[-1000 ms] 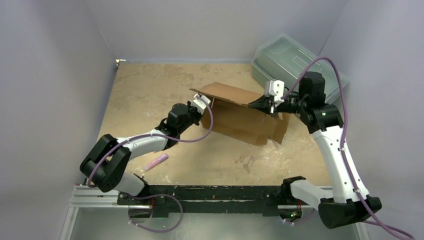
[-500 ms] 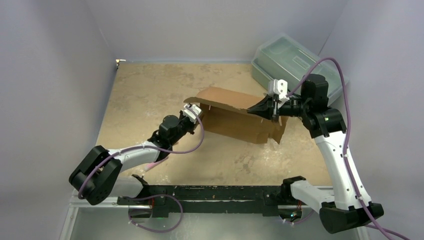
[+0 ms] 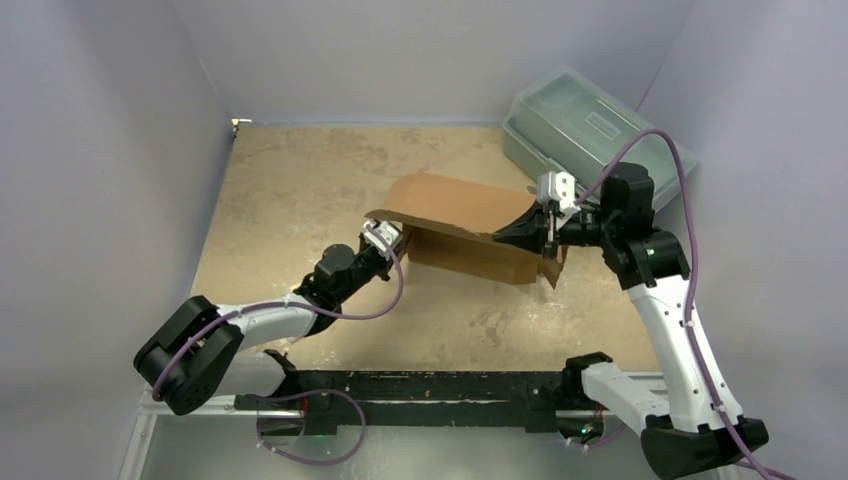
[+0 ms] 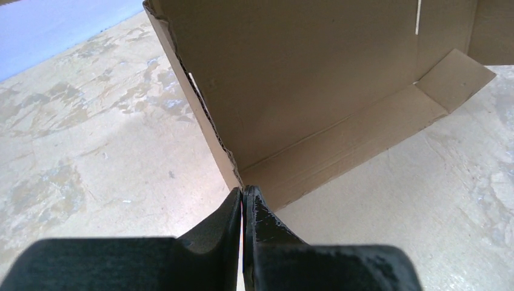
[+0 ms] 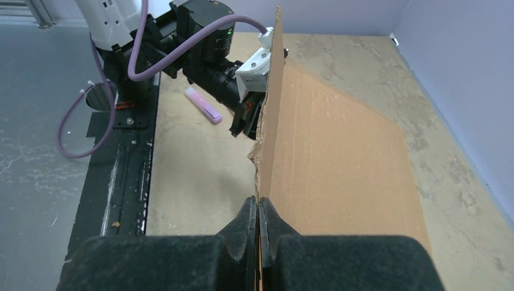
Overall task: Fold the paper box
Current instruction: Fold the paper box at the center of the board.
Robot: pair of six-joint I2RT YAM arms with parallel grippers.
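The paper box is a brown cardboard sheet, partly raised in the middle of the table, with one large panel held up between both arms. My left gripper is shut on that panel's left corner. In the left wrist view the cardboard runs edge-on into the closed fingertips of that gripper. My right gripper is shut on the panel's right edge. From the right wrist, the sheet stands on edge inside that gripper, with the left gripper at the sheet's far end.
A translucent grey-green plastic toolbox sits at the back right, behind the right arm. A pink pen-like object lies near the left arm, by the black base rail. Lilac walls close the table on three sides.
The left arm has drawn back toward the near left, taking the panel's left corner with it. The panel has tilted further over the box. The right gripper has moved slightly toward the front.
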